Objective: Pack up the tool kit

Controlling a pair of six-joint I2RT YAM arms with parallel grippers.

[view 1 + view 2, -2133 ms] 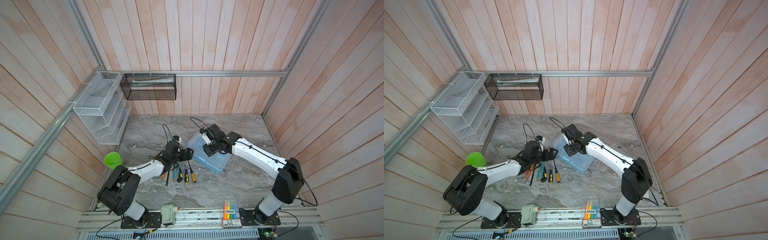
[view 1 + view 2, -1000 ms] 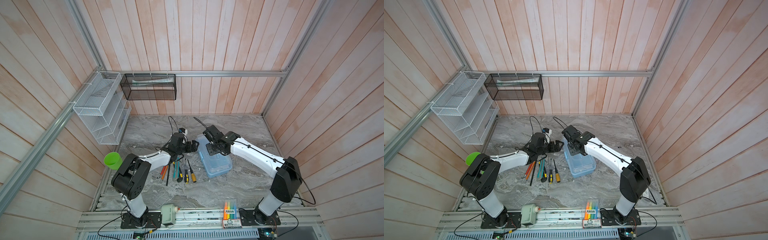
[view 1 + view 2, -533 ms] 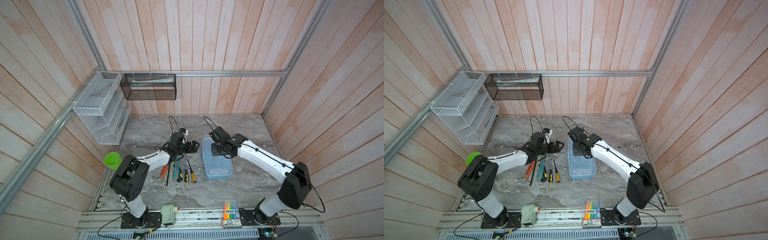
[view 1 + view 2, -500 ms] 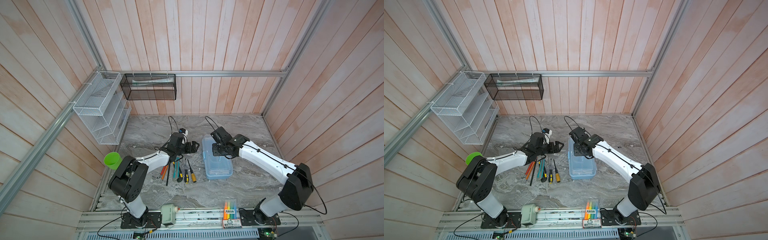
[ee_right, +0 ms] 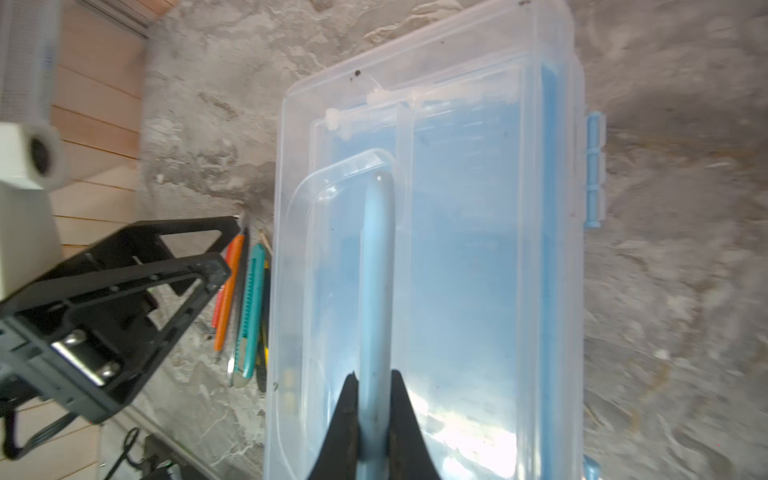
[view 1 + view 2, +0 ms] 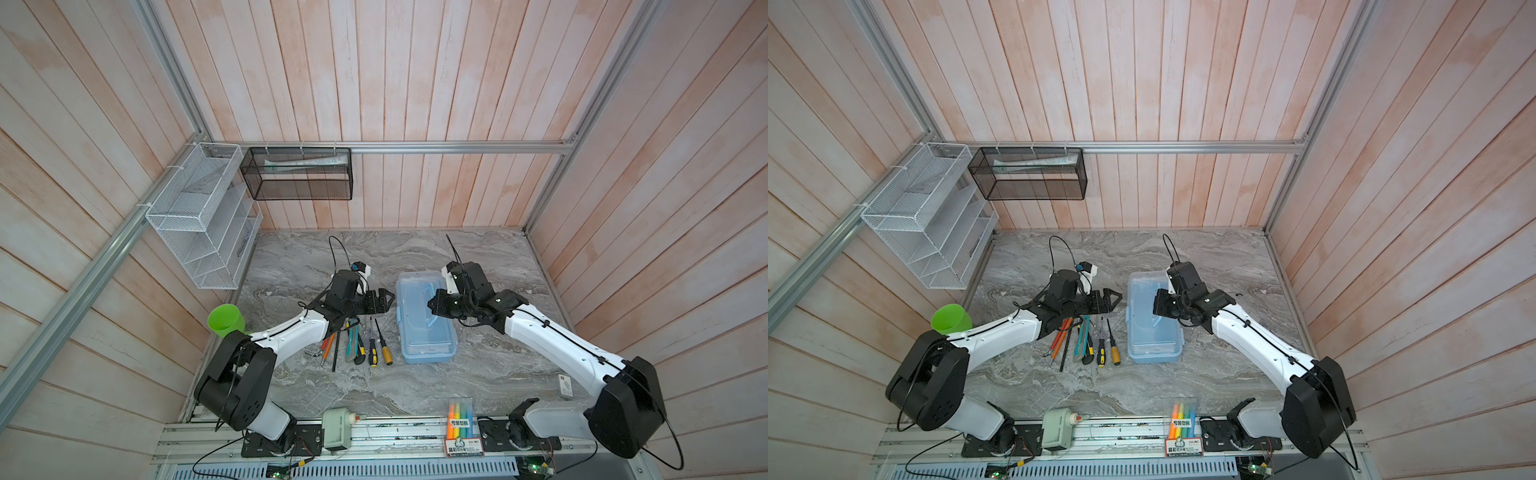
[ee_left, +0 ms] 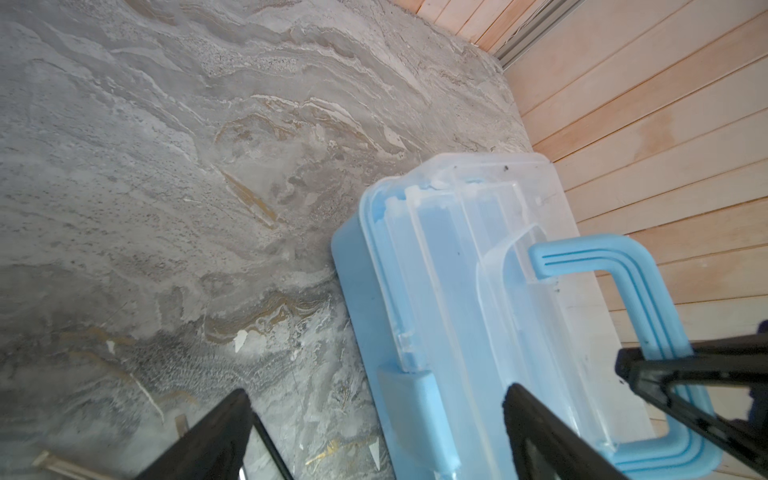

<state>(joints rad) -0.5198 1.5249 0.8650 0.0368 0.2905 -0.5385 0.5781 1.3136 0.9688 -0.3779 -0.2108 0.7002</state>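
Two arms work over a marble table [image 6: 415, 386], and the light-blue case [image 6: 424, 332] with its clear lid shut serves as the landmark. Far to the left of the case, at the table's edge, a green cup [image 6: 225, 320] stands by the left arm. Nearer the case, still on its left, the loose tools lie in a row: orange-handled tools [image 6: 328, 345], a teal utility knife [image 6: 353, 343] and small screwdrivers [image 6: 379, 343], all on the table and apart from the case. Above the far end of that row, just beside the case's left wall, the left claw [image 6: 384, 300] hovers with its jaws spread wide and nothing between them; the left wrist view shows both black fingers [image 7: 540, 432] bare, one over the lid edge near the blue latch [image 7: 409, 409]. On the case itself, the blue handle [image 5: 376, 266] stands up from the lid, and the right claw [image 5: 374, 415] is clenched on it, fingers pressed against either side, reaching in from the case's right. In front of the case, at the near rail, a pack of coloured highlighters [image 6: 459, 417] stands well apart.
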